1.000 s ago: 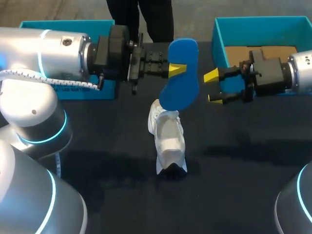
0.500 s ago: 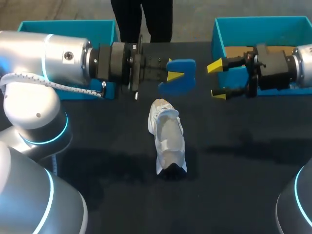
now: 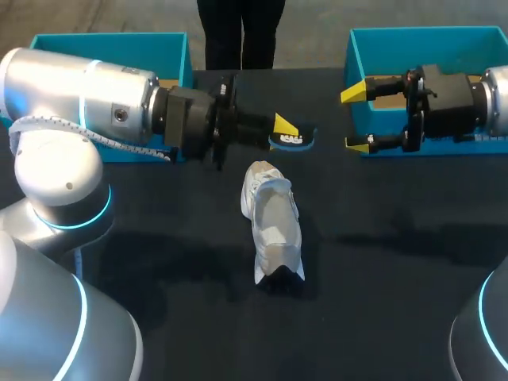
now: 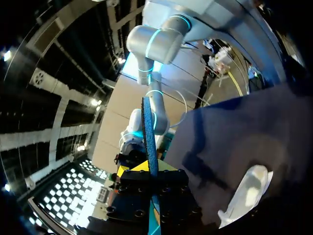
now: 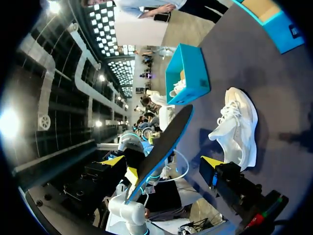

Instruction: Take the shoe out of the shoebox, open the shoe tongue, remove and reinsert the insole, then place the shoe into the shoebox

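A white shoe [image 3: 274,226] [image 4: 247,196] lies on the black table, heel toward me; it also shows beside my left gripper and ahead of my right one [image 5: 237,127]. My left gripper [image 3: 279,127] hangs just beyond the shoe's toe, shut on the blue insole [image 3: 295,140], which is turned edge-on. In the left wrist view the insole [image 4: 149,137] stands as a thin blade between the yellow tips of the left gripper [image 4: 149,166]. My right gripper [image 3: 355,117] stands open in front of the right shoebox [image 3: 361,48], a short gap from the insole [image 5: 164,144].
A second teal box [image 3: 111,40] sits at the back left, largely behind my left arm; it shows past the insole too [image 5: 188,73]. The right box has a bare brown floor. Open black tabletop [image 3: 381,278] lies around and in front of the shoe.
The left gripper has rolled the insole from face-on to edge-on and lowered it toward the table. The right gripper has drawn back toward the right box, still open. The shoe stayed put.
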`<action>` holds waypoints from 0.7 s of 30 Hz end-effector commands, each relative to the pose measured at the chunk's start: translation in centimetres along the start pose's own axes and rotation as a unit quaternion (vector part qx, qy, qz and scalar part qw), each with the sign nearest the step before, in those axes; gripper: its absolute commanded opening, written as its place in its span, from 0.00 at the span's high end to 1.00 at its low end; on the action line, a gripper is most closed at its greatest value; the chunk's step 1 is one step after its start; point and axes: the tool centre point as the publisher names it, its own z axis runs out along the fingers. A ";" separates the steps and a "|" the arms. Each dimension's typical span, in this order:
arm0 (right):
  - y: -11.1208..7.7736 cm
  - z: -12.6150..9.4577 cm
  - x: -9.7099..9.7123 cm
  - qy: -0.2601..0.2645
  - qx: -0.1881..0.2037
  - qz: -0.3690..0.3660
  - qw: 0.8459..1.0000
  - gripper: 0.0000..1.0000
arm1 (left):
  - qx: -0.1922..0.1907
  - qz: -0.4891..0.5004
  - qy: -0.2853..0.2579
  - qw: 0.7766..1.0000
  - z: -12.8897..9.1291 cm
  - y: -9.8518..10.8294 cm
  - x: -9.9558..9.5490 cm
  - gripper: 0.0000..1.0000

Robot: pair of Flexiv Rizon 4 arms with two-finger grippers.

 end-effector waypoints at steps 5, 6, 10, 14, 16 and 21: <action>0.2 0.4 0.6 0.006 0.006 0.006 1.000 0.00 | -0.092 0.345 0.011 0.934 1.5 1.4 -0.8 1.00; 0.2 0.4 0.7 0.008 0.008 0.008 1.000 0.00 | -0.093 0.352 0.007 0.931 1.6 1.5 -0.8 1.00; 0.1 0.7 1.0 0.016 0.013 0.009 1.000 0.00 | -0.098 0.387 -0.019 0.916 2.4 1.5 -1.0 1.00; 0.0 0.8 1.2 0.021 0.010 0.011 1.000 0.00 | -0.086 0.413 -0.038 0.906 3.0 1.4 -1.0 1.00; 0.1 0.9 1.3 0.025 0.007 0.011 1.000 0.00 | -0.088 0.405 -0.042 0.909 3.2 1.3 -1.0 1.00; 0.3 1.0 1.5 0.026 0.009 0.010 1.000 0.00 | -0.091 0.392 -0.050 0.914 3.4 1.3 -0.2 1.00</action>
